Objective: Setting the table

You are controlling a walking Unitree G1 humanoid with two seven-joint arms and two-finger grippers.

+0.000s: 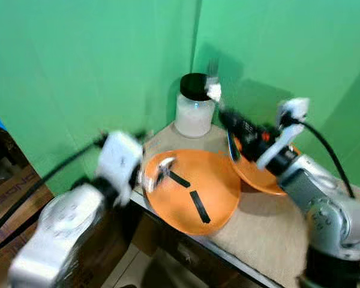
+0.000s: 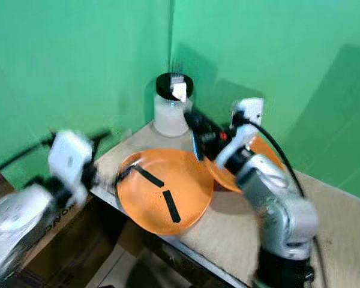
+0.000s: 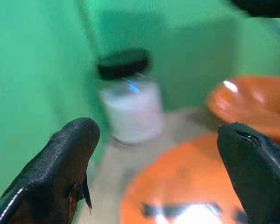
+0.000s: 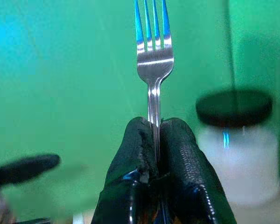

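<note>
Nearest in the left eye view, the silver left arm reaches in from the lower left, and the left gripper spreads its two black fingers wide over an orange plate at the front edge of a beige table. That plate carries no food. Behind it, an orange bowl lies partly under the right arm. Near the green wall's corner stands a white jar with a black lid; its contents cannot be made out. The right gripper is raised in front of that jar.

From the left wrist view, two black fingertips stand far apart, with the jar and the plate and the bowl blurred beyond them.

From the right wrist view, the right gripper's fingers are pinched tight on a silver fork, tines pointing up, with the jar just beside it.
</note>
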